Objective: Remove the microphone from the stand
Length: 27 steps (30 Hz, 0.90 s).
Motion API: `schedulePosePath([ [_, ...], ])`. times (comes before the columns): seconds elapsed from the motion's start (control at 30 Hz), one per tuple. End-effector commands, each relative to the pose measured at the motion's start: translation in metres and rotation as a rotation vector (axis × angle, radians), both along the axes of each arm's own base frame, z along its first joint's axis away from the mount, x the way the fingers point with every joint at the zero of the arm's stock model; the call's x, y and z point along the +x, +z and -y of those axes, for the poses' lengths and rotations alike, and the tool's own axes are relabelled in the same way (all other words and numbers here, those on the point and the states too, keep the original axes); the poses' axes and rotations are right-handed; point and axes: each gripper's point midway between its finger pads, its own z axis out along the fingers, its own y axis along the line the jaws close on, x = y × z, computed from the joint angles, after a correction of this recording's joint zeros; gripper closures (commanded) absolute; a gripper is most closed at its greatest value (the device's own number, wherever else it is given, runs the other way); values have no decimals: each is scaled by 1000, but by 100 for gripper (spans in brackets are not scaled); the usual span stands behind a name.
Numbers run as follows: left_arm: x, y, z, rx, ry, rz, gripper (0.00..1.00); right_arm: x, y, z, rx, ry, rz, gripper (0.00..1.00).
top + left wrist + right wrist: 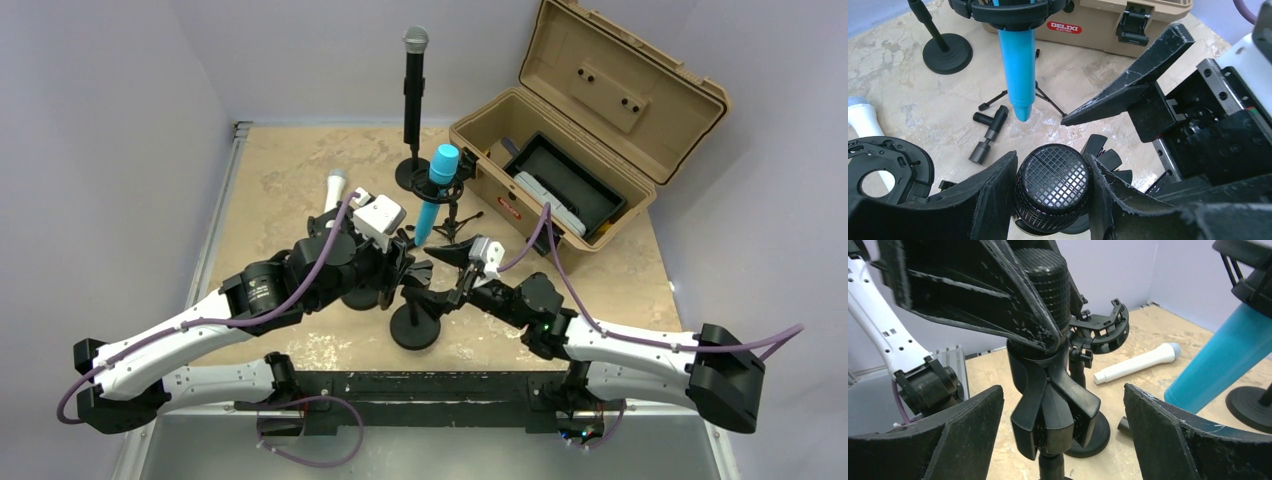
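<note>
The black microphone [1053,195] is gripped at its mesh head by the left claw [1050,159], whose jaws are partly closed and pressed against both sides of the head. The microphone is seated in the clip [1048,415] of a short stand [415,328] near the front middle of the table [300,170]. The right claw [1062,390] is held wide open, with one finger on each side of the clip, and nothing is touched by it. Further back, a blue microphone [437,190] is propped on a small tripod [456,222], a white microphone [334,188] is laid flat on the table, and an open tan case [560,150] is set at the far right.
</note>
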Motion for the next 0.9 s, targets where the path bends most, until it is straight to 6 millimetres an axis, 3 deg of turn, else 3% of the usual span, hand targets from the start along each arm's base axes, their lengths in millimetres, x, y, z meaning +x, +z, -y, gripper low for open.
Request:
schedulePosePath([
  [0.0,1,55,8,-176,-6,58,100,10,14,2,36,-60,37,14],
  [0.13,1,53,9,-172,-12,53,100,12,11,0,28,-61,33,19],
  [0.27,1,54,8,-169,-13,57,100,11,10,-1,30,-56,38,33],
  [0.63,-2,63,11,-136,-67,96,100,10,-2,-10,-16,-30,66,80],
  [0.73,-3,65,13,-123,-83,99,100,9,-5,-12,-25,-19,69,98],
  [0.87,-7,72,17,-117,-121,112,100,12,-16,-16,-55,-18,59,100],
])
